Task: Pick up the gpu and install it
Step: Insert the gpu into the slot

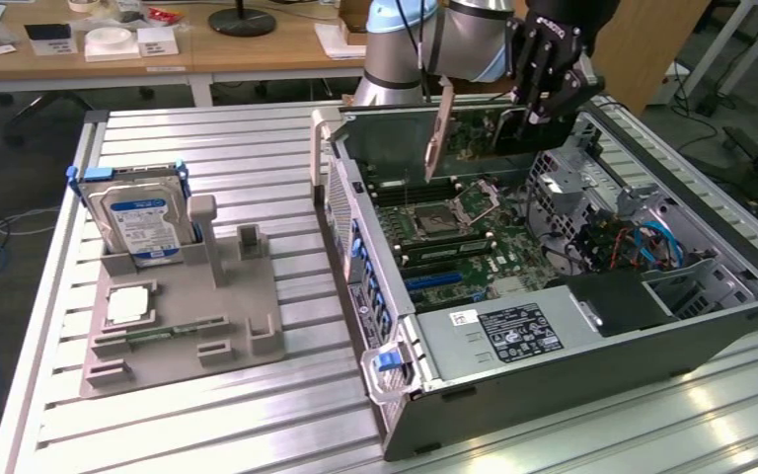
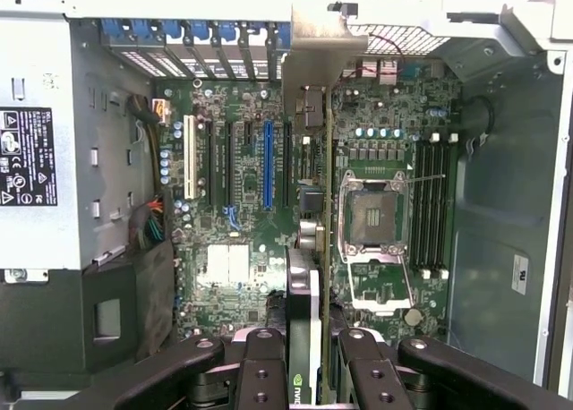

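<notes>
Gripper (image 1: 527, 117) (image 2: 309, 340) is part-closed, its two black fingers (image 2: 261, 367) clamped on the gpu (image 1: 469, 133) (image 2: 303, 276) near one end. The card hangs edge-down over the open case (image 1: 590, 395), toward the far end in the exterior view, with its pale bracket (image 1: 437, 130) (image 2: 315, 43) leading. In the wrist view the card's edge lies between the blue slot (image 2: 267, 164) and the processor socket (image 2: 372, 217), beside the blue slot and not over it. How high it stands above the motherboard (image 2: 242, 213) I cannot tell. Risks, as judged: the grip is at one end, so the long free end could tip or twist if the bracket catches. A descent off the slot line would drive the card's contacts onto board components or against the socket's raised frame (image 1: 482, 197). The bracket must meet the rear slot openings with blue tabs (image 2: 192, 34). If it rides on the case wall there, the card would seat crooked. Room: the middle of the board is open. The memory slots (image 2: 431, 204) lie beyond the socket. The power supply (image 1: 511, 331) and the drive bay with its cables (image 1: 636, 247) close off the other sides, so side travel is limited once below the rim. Hard drive (image 1: 142, 222) and grey fixture (image 1: 182, 316) sit well apart on the tabletop (image 1: 261, 415), out of the way.
</notes>
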`<action>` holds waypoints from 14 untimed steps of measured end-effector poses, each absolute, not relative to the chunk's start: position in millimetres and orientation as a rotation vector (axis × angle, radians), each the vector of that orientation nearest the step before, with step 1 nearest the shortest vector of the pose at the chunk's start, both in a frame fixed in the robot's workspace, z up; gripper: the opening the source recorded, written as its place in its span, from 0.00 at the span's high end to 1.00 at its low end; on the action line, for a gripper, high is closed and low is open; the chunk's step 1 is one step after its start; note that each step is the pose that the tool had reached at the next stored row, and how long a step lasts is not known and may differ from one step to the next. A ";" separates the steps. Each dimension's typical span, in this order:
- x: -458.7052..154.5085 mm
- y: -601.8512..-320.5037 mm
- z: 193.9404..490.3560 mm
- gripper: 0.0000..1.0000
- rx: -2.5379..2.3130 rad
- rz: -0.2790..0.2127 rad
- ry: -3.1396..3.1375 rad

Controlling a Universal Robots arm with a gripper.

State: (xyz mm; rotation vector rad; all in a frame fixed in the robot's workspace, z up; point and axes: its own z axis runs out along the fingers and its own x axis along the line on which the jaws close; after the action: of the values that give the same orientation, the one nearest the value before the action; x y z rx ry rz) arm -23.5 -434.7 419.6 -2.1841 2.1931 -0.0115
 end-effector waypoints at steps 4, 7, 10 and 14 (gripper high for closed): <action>-23.5 -434.7 417.2 0.73 -2.184 -0.011 2.193; -23.5 -434.7 414.9 0.73 -2.184 -0.011 2.193; -23.5 -434.7 412.0 0.73 -2.184 -0.011 2.193; -23.5 -434.7 408.8 0.73 -2.184 -0.011 2.193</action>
State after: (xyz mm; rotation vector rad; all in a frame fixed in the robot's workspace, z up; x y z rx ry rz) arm -23.5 -434.7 408.8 -2.1841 2.1930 -0.0113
